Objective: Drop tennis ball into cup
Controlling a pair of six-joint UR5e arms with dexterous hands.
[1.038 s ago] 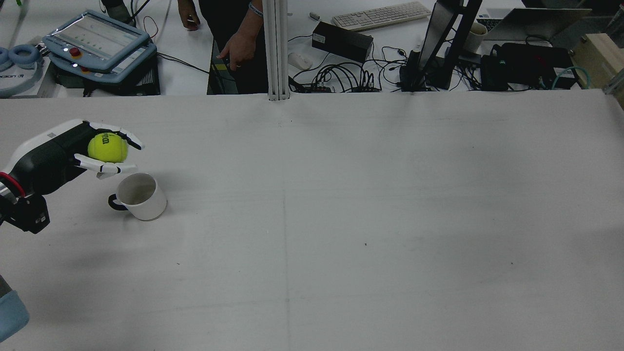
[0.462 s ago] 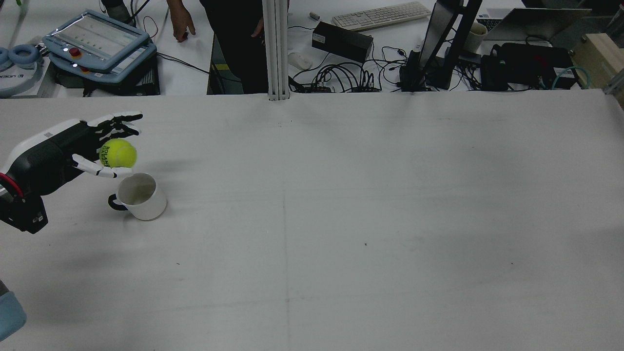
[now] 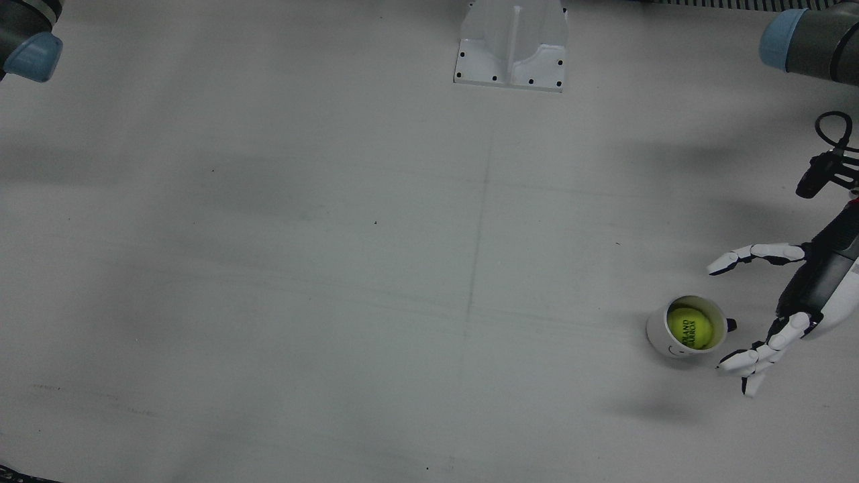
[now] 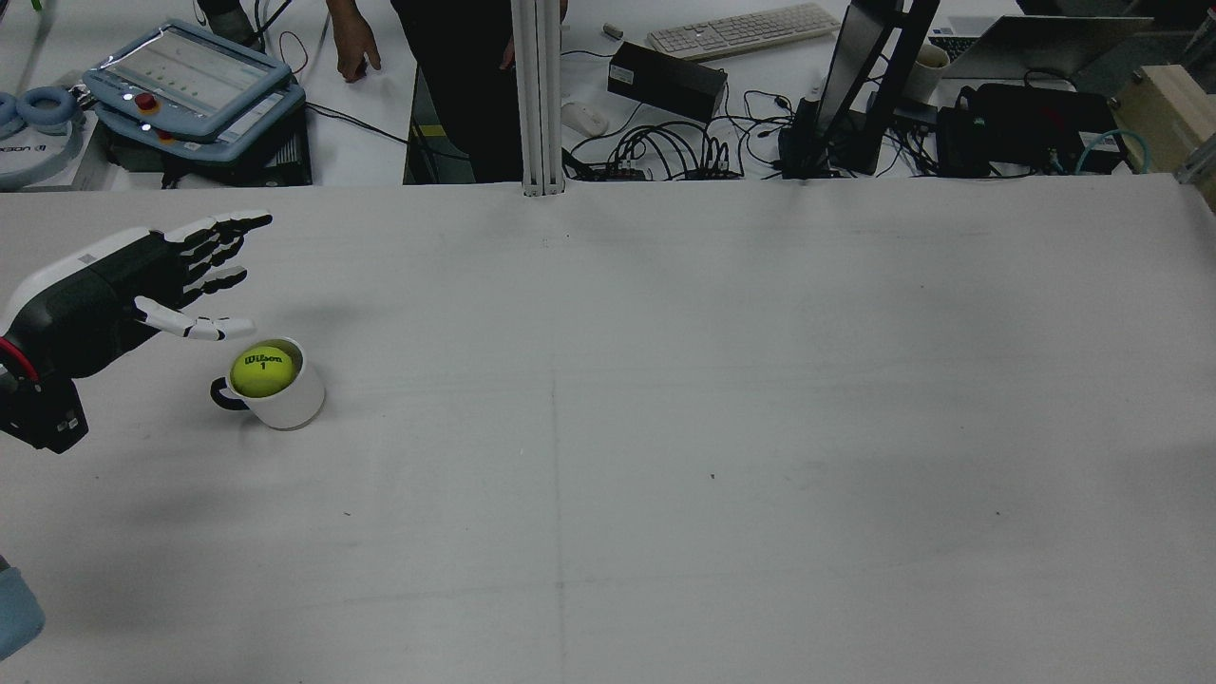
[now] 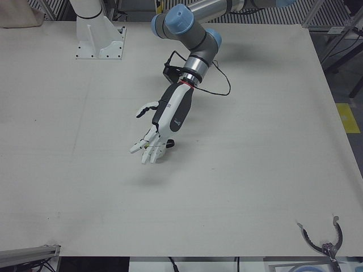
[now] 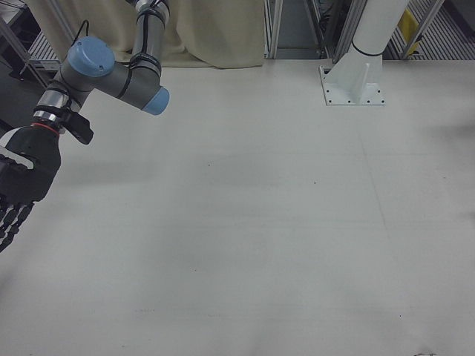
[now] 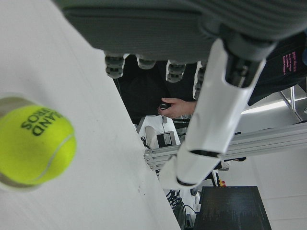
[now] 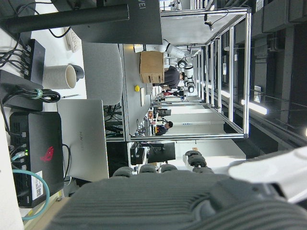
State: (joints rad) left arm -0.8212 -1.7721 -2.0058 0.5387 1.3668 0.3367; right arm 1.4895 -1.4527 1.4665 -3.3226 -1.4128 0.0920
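Observation:
The yellow-green tennis ball (image 4: pixel 262 370) sits inside the white cup (image 4: pixel 291 405), which stands upright near the table's left side in the rear view. From above, the ball (image 3: pixel 689 327) fills the mouth of the cup (image 3: pixel 653 333). My left hand (image 4: pixel 133 280) hovers just beside and above the cup, open, with its fingers (image 4: pixel 214 233) spread and holding nothing. In the left-front view this hand (image 5: pixel 164 122) hides most of the cup. The left hand view shows the ball (image 7: pixel 36 143) at its left edge. My right hand (image 6: pixel 21 178) hangs at the right-front view's left edge, fingers extended, empty.
A white pedestal bracket (image 3: pixel 511 43) stands at the table's far middle. Beyond the table's edge are a person (image 4: pixel 456 57), a teach pendant (image 4: pixel 190 71), a keyboard (image 4: pixel 746 28) and cables (image 4: pixel 665 147). My left arm reaches in over the table's edge.
My left hand has let go of the ball and spread its fingers. The ball has fallen from the hand into the cup. The person's hand has drawn back.

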